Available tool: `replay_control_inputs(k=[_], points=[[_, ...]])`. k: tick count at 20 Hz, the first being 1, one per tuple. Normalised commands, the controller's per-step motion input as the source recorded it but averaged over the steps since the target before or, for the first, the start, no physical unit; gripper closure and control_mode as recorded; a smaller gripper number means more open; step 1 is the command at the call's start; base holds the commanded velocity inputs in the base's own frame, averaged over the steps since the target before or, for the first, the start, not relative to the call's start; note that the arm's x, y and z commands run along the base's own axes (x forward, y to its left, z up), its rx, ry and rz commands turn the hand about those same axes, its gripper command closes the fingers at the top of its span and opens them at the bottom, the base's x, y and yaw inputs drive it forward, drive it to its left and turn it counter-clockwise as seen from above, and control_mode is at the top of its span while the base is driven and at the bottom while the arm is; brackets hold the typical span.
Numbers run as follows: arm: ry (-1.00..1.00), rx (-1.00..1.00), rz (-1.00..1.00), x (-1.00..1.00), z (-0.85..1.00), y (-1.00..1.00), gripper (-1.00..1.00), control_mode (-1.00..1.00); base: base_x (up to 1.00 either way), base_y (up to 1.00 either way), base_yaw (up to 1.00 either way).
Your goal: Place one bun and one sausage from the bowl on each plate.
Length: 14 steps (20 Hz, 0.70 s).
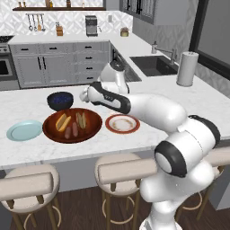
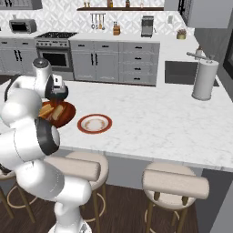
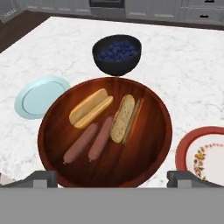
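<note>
Centrally in the hand view sits the wide, shallow, round reddish-brown wooden bowl (image 3: 105, 131), resting on the white marbled stone counter (image 3: 183, 74). Inside it lie four pieces of food: a split tan bun (image 3: 90, 108) toward ten o'clock of the bowl's middle, a second, browner seeded bun (image 3: 123, 118) just right of centre, and two pinkish-brown sausages (image 3: 80, 143) (image 3: 101, 138) side by side between the buns, running toward seven o'clock.

At nine o'clock of the bowl lies the plain pale blue round plate (image 3: 38, 95), its edge just beside the bowl's rim, nothing on it. At four o'clock lies the white round plate with a red-brown rim and small painted flowers (image 3: 205, 153), also near the bowl and bare of food. At twelve o'clock, just beyond the bowl's far rim, stands a small dark blue bowl of blueberries (image 3: 117, 53).

The gripper (image 3: 112, 177) hangs above the near edge of the wooden bowl, its dark fingertips (image 3: 43, 177) spread wide toward opposite sides of the picture, with nothing between them.

From the left base camera the arm reaches over the counter, with the wooden bowl (image 1: 72, 124) between the blue plate (image 1: 24, 130) and the rimmed plate (image 1: 122, 123).
</note>
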Motion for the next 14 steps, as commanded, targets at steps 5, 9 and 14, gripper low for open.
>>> replay_control_inputs(k=[5, 9, 14], points=[[0.03, -0.10, 0.00, 0.15, -0.05, 0.11, -1.00, -1.00, 0.00, 0.00, 0.00], [0.17, -0.15, 0.00, 0.00, 0.00, 0.00, -1.00, -1.00, 0.00, 0.00, 0.00], [0.19, -0.04, 0.00, 0.17, -0.34, 0.00, -1.00, -1.00, 0.00, 0.00, 0.00]])
